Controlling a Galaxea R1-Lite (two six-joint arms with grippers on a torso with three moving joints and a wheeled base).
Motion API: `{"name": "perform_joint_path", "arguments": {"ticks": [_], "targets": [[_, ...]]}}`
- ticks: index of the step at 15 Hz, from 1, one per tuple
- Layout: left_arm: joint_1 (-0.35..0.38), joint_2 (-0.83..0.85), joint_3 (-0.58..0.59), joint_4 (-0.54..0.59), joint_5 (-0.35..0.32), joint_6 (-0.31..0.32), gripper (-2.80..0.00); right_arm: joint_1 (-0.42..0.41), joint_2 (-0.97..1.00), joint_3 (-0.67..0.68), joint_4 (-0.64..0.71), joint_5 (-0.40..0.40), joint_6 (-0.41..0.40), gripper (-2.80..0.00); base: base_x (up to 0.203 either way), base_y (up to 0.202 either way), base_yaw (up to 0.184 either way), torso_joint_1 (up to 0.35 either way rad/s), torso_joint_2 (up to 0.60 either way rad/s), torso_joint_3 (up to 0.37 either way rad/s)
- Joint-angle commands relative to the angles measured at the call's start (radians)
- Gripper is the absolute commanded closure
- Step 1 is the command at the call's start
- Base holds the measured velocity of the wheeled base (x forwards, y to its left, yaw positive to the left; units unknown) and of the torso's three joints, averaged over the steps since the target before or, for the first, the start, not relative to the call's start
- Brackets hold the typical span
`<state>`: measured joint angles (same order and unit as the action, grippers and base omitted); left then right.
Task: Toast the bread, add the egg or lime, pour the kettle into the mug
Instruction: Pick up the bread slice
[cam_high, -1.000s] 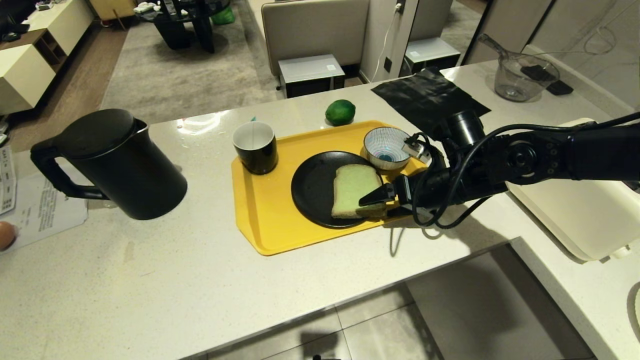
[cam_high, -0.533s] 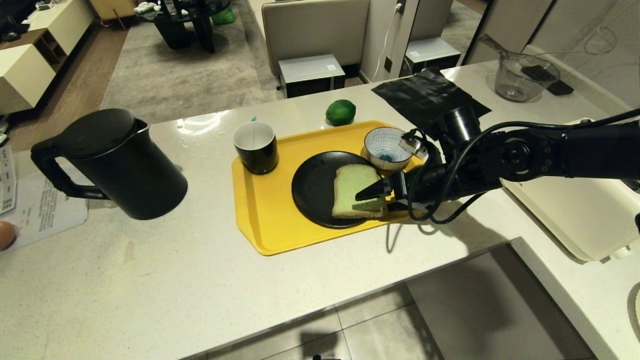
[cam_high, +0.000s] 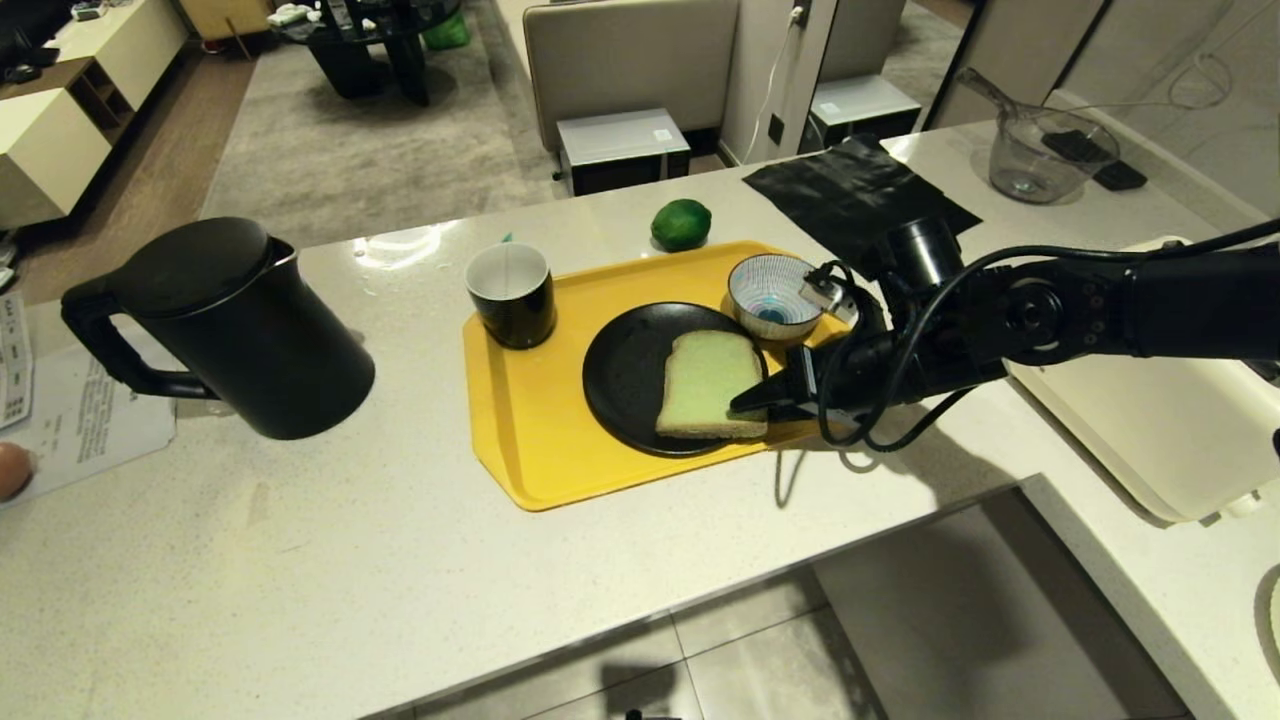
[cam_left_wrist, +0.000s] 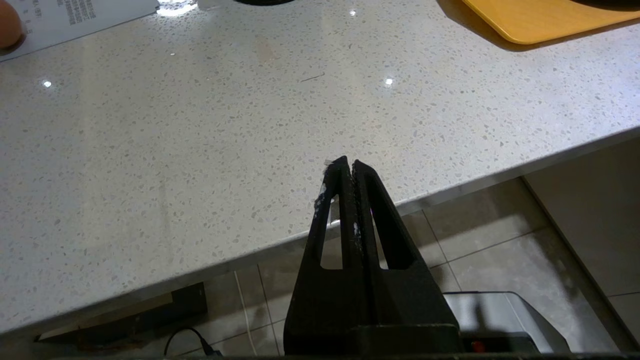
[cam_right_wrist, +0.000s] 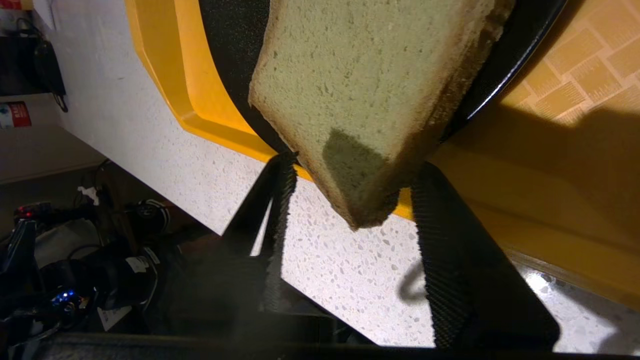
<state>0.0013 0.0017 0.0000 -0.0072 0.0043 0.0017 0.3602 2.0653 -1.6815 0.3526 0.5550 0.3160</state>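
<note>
The bread (cam_high: 705, 385) (cam_right_wrist: 370, 75) lies on a black plate (cam_high: 625, 380) on the yellow tray (cam_high: 520, 430). My right gripper (cam_high: 760, 410) (cam_right_wrist: 355, 165) reaches in from the right, half closed round the slice's near right corner, with both fingertips against the crust. The mug (cam_high: 512, 295) stands on the tray's far left corner and the lime (cam_high: 681, 224) lies on the counter behind the tray. The kettle (cam_high: 240, 330) stands far left. An egg (cam_high: 10, 470) (cam_left_wrist: 10, 27) lies on paper at the left edge. My left gripper (cam_left_wrist: 348, 162) hangs shut and empty over the counter's front edge.
A blue-and-white striped bowl (cam_high: 770, 295) sits on the tray just behind my right wrist. A cream-white appliance (cam_high: 1170, 430) stands to the right. A black cloth (cam_high: 860, 195) and a glass jug (cam_high: 1040, 155) lie at the back right.
The right jaws have narrowed from wide open onto the bread's corner. The slice has slid a little to the left on the plate. The left arm has kept still.
</note>
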Motion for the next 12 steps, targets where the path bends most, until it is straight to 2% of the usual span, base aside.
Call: {"name": "perform_joint_path", "arguments": {"ticks": [1,7,12], "targets": [[0.0,0.0,0.0,0.0,0.0,0.0,0.0,-0.003,-0.015,0.033,0.001,0.002,0.002,0.0,0.0,0.0,0.0,0.0,0.0,0.0],[0.0,0.0,0.0,0.0,0.0,0.0,0.0,-0.003,-0.044,0.081,0.0,0.0,0.003,0.0,0.0,0.0,0.0,0.0,0.0,0.0],[0.0,0.0,0.0,0.0,0.0,0.0,0.0,-0.004,-0.166,0.124,-0.001,-0.004,0.002,0.0,0.0,0.0,0.0,0.0,0.0,0.0]]}}
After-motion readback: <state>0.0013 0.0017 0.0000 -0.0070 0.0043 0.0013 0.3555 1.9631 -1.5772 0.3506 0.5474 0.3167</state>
